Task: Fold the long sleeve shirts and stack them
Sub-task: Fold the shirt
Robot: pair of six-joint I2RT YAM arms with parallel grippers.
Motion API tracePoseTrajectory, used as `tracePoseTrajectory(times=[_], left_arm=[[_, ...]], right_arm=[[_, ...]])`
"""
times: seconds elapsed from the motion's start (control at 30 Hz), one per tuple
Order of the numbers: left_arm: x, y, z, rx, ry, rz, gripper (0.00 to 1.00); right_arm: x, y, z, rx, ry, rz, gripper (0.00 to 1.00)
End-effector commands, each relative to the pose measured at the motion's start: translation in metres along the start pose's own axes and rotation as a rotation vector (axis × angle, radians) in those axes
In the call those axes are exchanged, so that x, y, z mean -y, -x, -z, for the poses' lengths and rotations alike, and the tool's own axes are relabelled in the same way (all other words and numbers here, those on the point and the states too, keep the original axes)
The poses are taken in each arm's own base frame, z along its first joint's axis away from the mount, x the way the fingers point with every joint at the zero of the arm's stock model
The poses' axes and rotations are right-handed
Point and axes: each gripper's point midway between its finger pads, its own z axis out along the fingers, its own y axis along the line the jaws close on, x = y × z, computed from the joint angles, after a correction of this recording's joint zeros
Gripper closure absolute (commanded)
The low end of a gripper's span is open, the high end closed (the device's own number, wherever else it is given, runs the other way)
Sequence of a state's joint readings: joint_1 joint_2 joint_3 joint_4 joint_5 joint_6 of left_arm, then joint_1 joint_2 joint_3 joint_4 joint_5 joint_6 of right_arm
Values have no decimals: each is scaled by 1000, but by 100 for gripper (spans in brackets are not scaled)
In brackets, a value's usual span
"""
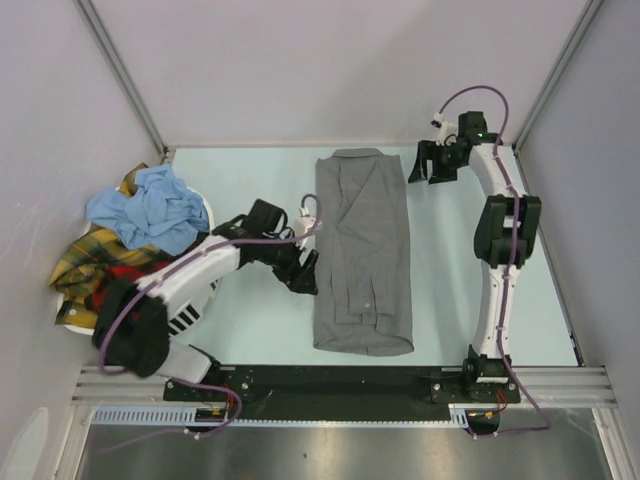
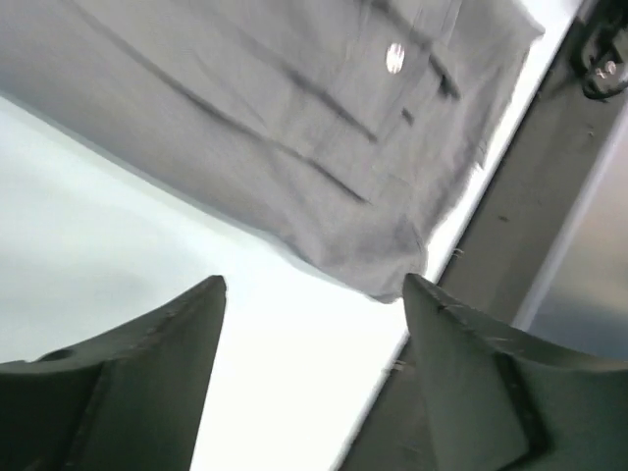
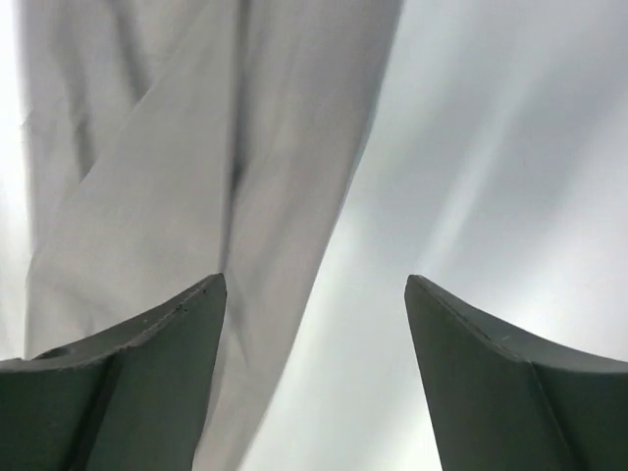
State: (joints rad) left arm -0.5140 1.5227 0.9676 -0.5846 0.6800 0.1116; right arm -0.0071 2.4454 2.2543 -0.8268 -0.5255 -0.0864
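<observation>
shirt pile (image 1: 145,215), top view only

A pale green tabletop (image 1: 445,290) enclosed by plain lilac-grey walls (image 1: 330,60), evenly lit.

Grey shirt (image 1: 363,255) folded lengthwise mid-table, blue (image 1: 150,208) and plaid shirts (image 1: 85,265) heaped left

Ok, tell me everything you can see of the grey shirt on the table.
The grey shirt is plain mid-grey cloth, folded lengthwise into a long narrow strip lying flat on the pale table, collar at the far end, its other end toward the arm bases. Creases and a small button show. The left hand hovers open by its left edge, the right hand open beside the collar end; neither grips it.
</observation>
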Motion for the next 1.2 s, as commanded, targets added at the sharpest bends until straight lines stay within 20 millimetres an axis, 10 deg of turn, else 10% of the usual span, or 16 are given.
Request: tracePoseTrajectory(times=[0.0,0.13,0.27,0.4,0.5,0.63,0.8,1.17], left_arm=[[16,58,70,253,227,-458,1],[36,94,99,441,299,-779,0],[63,82,88,367,131,-939,1],[50,13,46,150,97,-1107,1],[56,-22,20,121,79,-1331,2],[56,-49,-3,52,24,-1377,12],[52,-62,-29,-18,-26,-1446,15],[49,-79,-59,-123,-89,-1494,24]], right_arm=[[-79,64,137,312,50,365,13],[-126,66,178,566,147,524,0],[-178,10,188,510,343,904,1],[-169,-171,161,109,501,1113,3],[-154,-253,163,2,487,1310,12],[-168,-312,169,-38,576,1422,23],[-167,-354,161,-73,635,1591,24],[-157,-371,117,-90,636,1770,41]])
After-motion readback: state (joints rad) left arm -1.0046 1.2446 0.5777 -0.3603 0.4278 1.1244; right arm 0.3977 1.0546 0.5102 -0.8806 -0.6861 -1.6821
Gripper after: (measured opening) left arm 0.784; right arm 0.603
